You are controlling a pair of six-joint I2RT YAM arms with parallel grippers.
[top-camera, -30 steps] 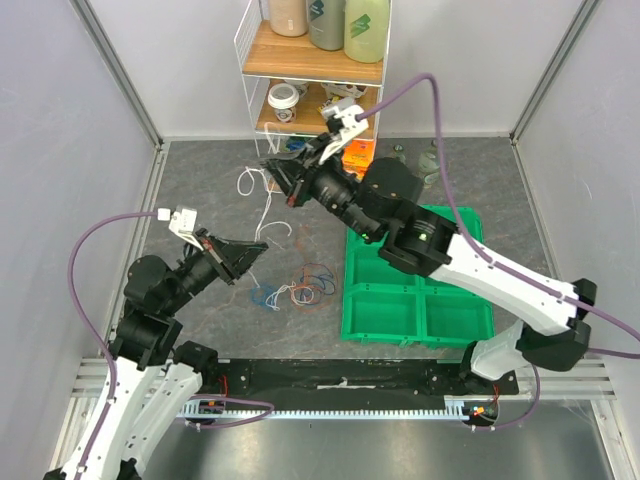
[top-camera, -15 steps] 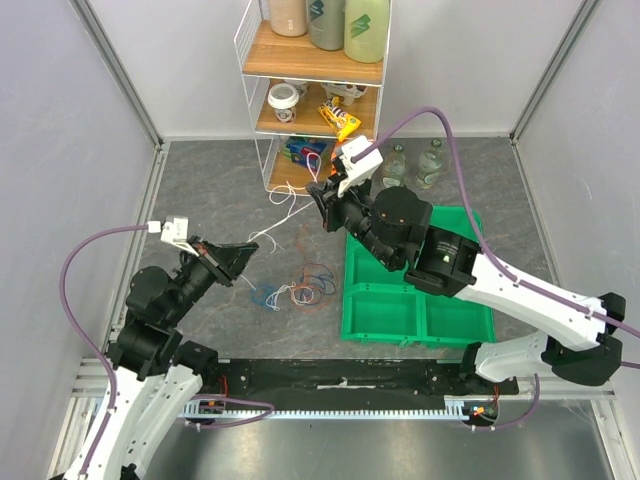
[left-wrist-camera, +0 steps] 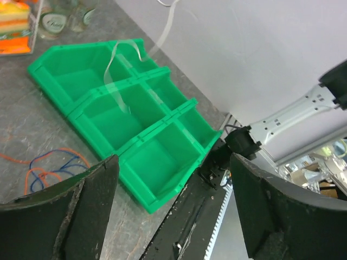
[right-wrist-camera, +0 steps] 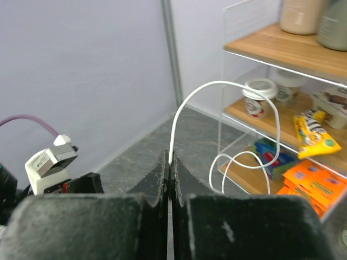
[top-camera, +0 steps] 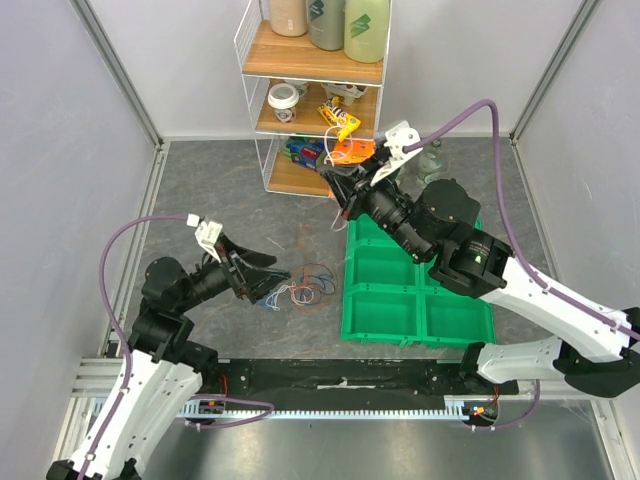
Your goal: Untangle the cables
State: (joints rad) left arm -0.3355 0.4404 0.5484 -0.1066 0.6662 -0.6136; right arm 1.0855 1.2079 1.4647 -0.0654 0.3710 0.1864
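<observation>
The right claw (right-wrist-camera: 169,162) is clenched on the white cable (right-wrist-camera: 222,82), held up just beside the shelf (top-camera: 300,62). The left claw (top-camera: 268,280) hangs spread and empty over the coloured tangle (top-camera: 305,290) on the table (top-camera: 210,190). I'd have the left pin that tangle while the right draws the white strand away slowly, since the shelf wire and the bin (top-camera: 415,300) rim could snag it. The open room looks to be on the left.

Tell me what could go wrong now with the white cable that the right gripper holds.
The white cable, pinched in the shut right gripper, loops close to the wire shelf; it may snag there. A length of it seems to hang above the green bin and might catch on a divider.
</observation>
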